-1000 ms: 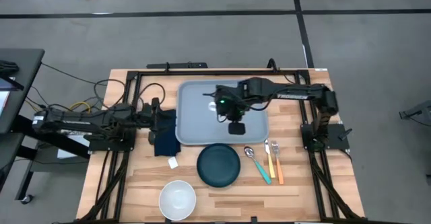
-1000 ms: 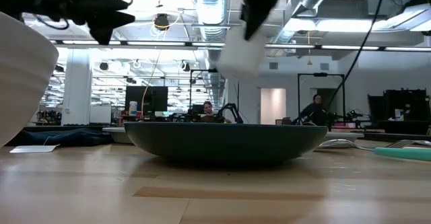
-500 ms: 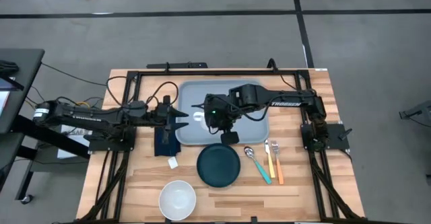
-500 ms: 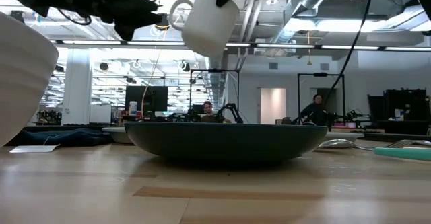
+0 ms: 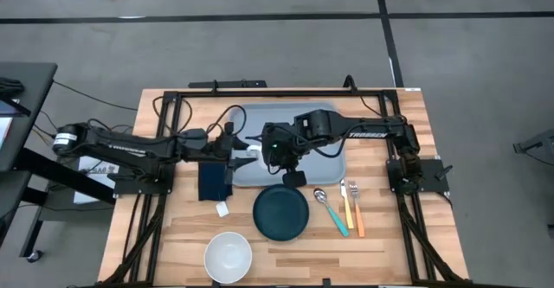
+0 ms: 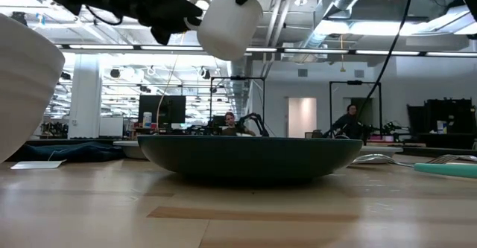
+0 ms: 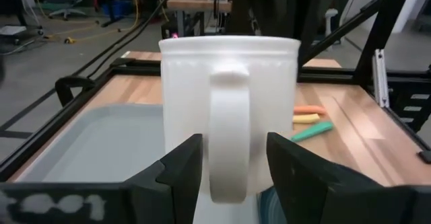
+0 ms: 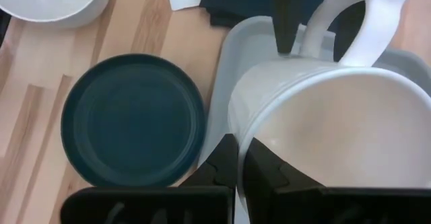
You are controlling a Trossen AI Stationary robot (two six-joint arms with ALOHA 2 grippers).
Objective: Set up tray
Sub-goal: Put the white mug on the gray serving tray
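A white mug (image 6: 223,21) hangs tilted in the air over the near left part of the light grey-blue tray (image 5: 247,119). My right gripper (image 5: 275,154) is shut on the mug. My left gripper (image 5: 244,156) is open and level with the mug, on its left. In the left wrist view its two fingers (image 7: 182,167) stand on either side of the mug's handle (image 7: 229,136), with a gap on each side. In the low view my left gripper (image 6: 175,17) sits just beside the handle. My right gripper pinches the mug's rim (image 8: 236,126), one finger inside the mug and one outside, on the side away from the handle (image 8: 350,22). The fingers come from above. The mug hangs below them, tilted and lifted clear of the tray.
A round dark teal plate (image 5: 280,212) lies just near of the tray. A white bowl (image 5: 228,255) stands at the near edge. A dark navy napkin (image 5: 212,182) with a white tag (image 5: 222,208) lies left of the tray. A spoon (image 5: 329,208) and other cutlery (image 5: 353,207) lie right of the plate.
My right gripper has carried the mug up and toward the table's left, from over the tray's middle to over its near left part, then held there. My left gripper has reached toward the table's right until its open fingers stand around the mug's handle.
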